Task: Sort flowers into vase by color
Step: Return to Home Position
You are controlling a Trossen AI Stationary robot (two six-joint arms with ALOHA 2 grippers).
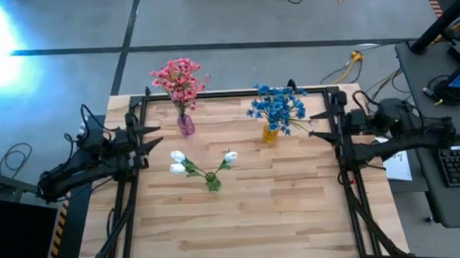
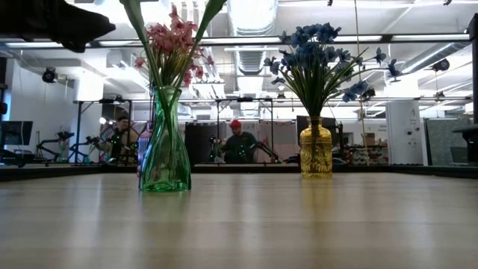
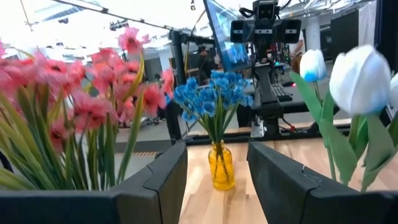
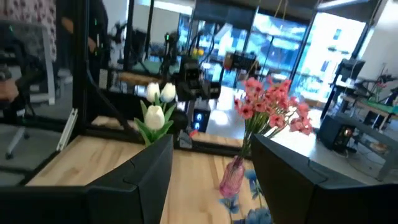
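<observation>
Three vases stand on their bases on the wooden table [image 1: 242,222]. Pink flowers [image 1: 180,81] stick into a purple vase [image 1: 185,125] at the far left. Blue flowers [image 1: 278,105] fill a yellow vase [image 1: 270,133] at the far right. White flowers [image 1: 177,157] stand in a green vase [image 1: 213,182] nearer the middle. My left gripper [image 1: 151,140] hovers open at the table's left edge, pointing level across it. My right gripper [image 1: 322,137] hovers open at the right edge, facing it. Both wrist views show empty gaps: left gripper [image 3: 216,180], right gripper [image 4: 211,180].
Black frame rails [image 1: 236,95] run along the table's far, left and right sides. A desk with a keyboard [image 1: 459,166] stands to the right, off the table. The near half of the tabletop [image 2: 239,224] is bare wood. A person [image 2: 237,142] stands far behind the table.
</observation>
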